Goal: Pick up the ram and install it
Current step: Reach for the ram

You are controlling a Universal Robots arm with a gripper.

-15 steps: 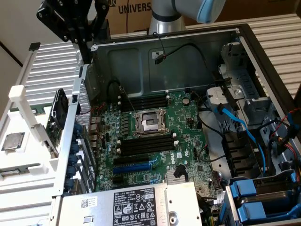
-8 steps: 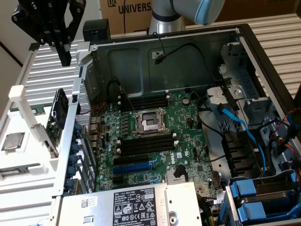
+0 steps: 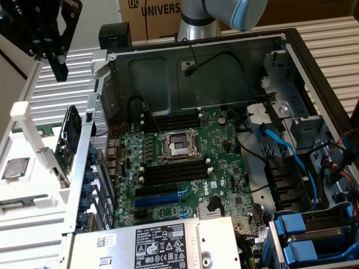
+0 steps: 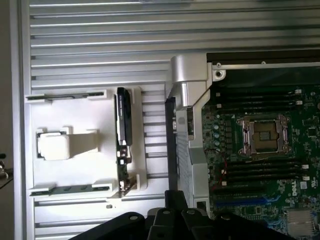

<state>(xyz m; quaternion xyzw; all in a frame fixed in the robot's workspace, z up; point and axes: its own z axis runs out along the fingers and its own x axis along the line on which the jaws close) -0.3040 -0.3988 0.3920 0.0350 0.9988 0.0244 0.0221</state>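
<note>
The ram [image 3: 40, 130] is a thin green stick standing on edge in the far slot of a white holder [image 3: 25, 120], at the exterior view's left, outside the computer case. In the wrist view the ram [image 4: 65, 95] shows as a thin dark line along the holder [image 4: 80, 165]. A second thin greenish strip [image 4: 75, 189] sits in the holder's near slot. My black gripper [image 3: 55, 53] hangs high above the holder with nothing in it. Its body [image 4: 170, 220] shows in the wrist view. The motherboard [image 3: 185, 168] lies in the open case, with long black memory slots [image 3: 171, 120] on both sides of the CPU socket [image 3: 178, 145].
The holder also carries a CPU chip [image 3: 15, 167] and an upright black card [image 3: 67, 143]. The case's metal wall [image 3: 90, 162] stands between holder and motherboard. Blue cables [image 3: 286, 148], a blue expansion slot [image 3: 160, 197] and a labelled power supply [image 3: 162, 244] lie inside the case.
</note>
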